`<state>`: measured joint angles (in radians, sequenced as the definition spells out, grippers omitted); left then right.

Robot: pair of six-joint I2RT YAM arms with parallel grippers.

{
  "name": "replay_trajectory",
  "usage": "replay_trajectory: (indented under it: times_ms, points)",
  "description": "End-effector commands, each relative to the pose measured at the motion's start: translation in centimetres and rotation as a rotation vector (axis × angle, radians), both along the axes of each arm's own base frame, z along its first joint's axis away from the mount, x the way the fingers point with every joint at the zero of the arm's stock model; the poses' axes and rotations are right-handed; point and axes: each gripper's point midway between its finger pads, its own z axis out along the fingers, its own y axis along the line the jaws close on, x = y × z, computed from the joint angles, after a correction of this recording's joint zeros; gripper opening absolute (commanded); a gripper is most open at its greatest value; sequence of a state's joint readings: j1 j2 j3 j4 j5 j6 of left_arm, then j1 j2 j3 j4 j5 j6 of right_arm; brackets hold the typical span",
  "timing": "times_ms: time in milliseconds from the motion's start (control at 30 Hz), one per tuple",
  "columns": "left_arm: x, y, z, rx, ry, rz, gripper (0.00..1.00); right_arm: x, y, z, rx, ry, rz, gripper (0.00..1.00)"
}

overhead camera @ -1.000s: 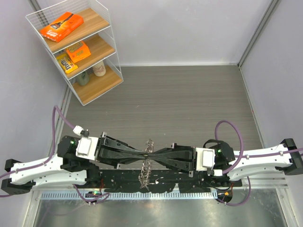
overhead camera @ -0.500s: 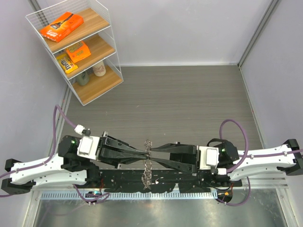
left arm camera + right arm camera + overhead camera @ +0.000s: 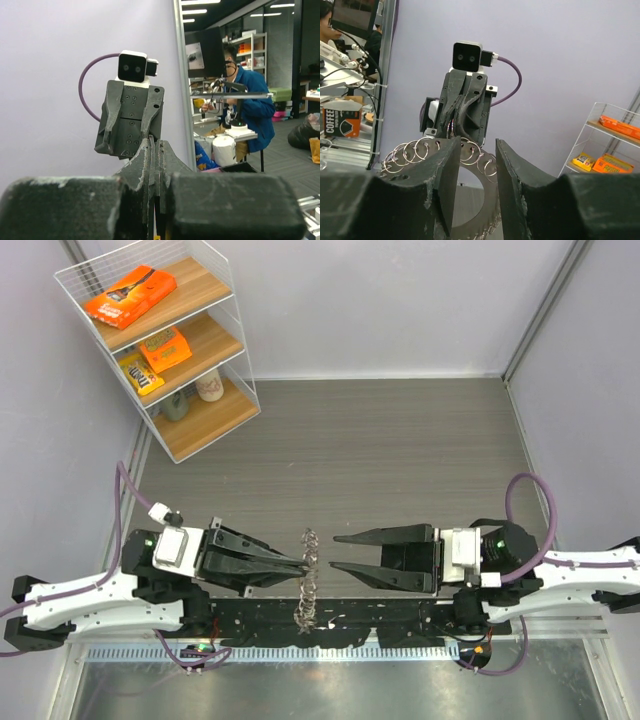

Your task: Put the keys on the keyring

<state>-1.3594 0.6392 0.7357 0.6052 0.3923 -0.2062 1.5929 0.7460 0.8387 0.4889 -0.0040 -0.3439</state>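
The keyring [image 3: 306, 600] is a floppy silvery loop that hangs edge-on between the two arms at the near edge of the table. My left gripper [image 3: 303, 565] is shut on its upper part. In the left wrist view its fingers [image 3: 142, 165] are pressed together around a thin metal edge. My right gripper [image 3: 334, 552] is open and empty, its tips just right of the loop. In the right wrist view the keyring [image 3: 490, 198] shows between my open fingers [image 3: 447, 180] as a grey ring strung with small wire rings. No keys are in view.
A wire shelf [image 3: 160, 340] with snack packets and jars stands at the far left corner. A black rail [image 3: 400, 625] and a metal trough run along the near edge under the arms. Grey walls close the back and both sides.
My right gripper has let go of the keyring, opened and drawn back to the right. My left gripper still holds the loop and has shifted slightly left.
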Motion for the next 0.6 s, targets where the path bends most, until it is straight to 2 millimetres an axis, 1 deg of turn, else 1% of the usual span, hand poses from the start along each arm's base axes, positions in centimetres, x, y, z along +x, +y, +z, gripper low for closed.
replay_trajectory:
  times_ms: [0, 33, 67, 100, 133, 167, 200, 233, 267, 300, 333, 467, 567]
  points:
    - [-0.2, 2.4, 3.1, -0.178, 0.007, 0.001, 0.0, -0.6, 0.7, -1.0, -0.172, 0.051, 0.052, 0.39]
    - [-0.1, 2.7, 3.4, -0.199, 0.005, 0.003, 0.0, -0.8, 0.4, 0.0, -0.167, 0.051, 0.062, 0.39]
    - [-0.1, 2.8, 3.4, -0.208, 0.007, 0.001, 0.0, -0.9, 0.9, -0.9, -0.214, 0.058, 0.071, 0.38]
    - [-0.2, 3.1, 3.6, -0.231, 0.008, 0.001, 0.0, -1.1, 0.7, -0.1, -0.214, 0.057, 0.08, 0.37]
    - [-0.2, 3.3, 3.7, -0.247, 0.011, -0.002, 0.0, -1.3, 1.1, -0.7, -0.252, 0.062, 0.088, 0.37]
    - [-0.2, 3.5, 3.9, -0.264, 0.011, -0.004, 0.0, -1.6, 0.9, 0.1, -0.249, 0.056, 0.106, 0.37]
    - [-0.2, 3.7, 4.1, -0.281, 0.014, -0.007, 0.0, -1.8, 1.5, -1.0, -0.307, 0.06, 0.115, 0.37]
    - [-0.3, 3.9, 4.2, -0.295, 0.014, -0.011, 0.0, -2.0, 1.2, -0.1, -0.3, 0.059, 0.127, 0.36]
    - [-0.3, 4.0, 4.2, -0.306, 0.018, -0.016, 0.0, -2.1, 1.6, -0.8, -0.341, 0.066, 0.135, 0.36]
    - [-0.3, 4.0, 4.3, -0.312, 0.02, -0.019, 0.0, -2.2, 1.6, -0.3, -0.342, 0.063, 0.14, 0.35]
    - [-0.3, 3.9, 4.3, -0.313, 0.021, -0.022, 0.0, -2.3, 1.9, -0.7, -0.365, 0.07, 0.146, 0.35]
    - [-0.6, 3.5, 4.5, -0.296, 0.011, -0.042, 0.0, -2.4, 2.2, -0.5, -0.363, 0.074, 0.152, 0.34]
    - [-0.3, 2.8, 4.1, -0.248, 0.022, -0.023, 0.0, -2.6, 2.2, -0.5, -0.359, 0.075, 0.161, 0.34]
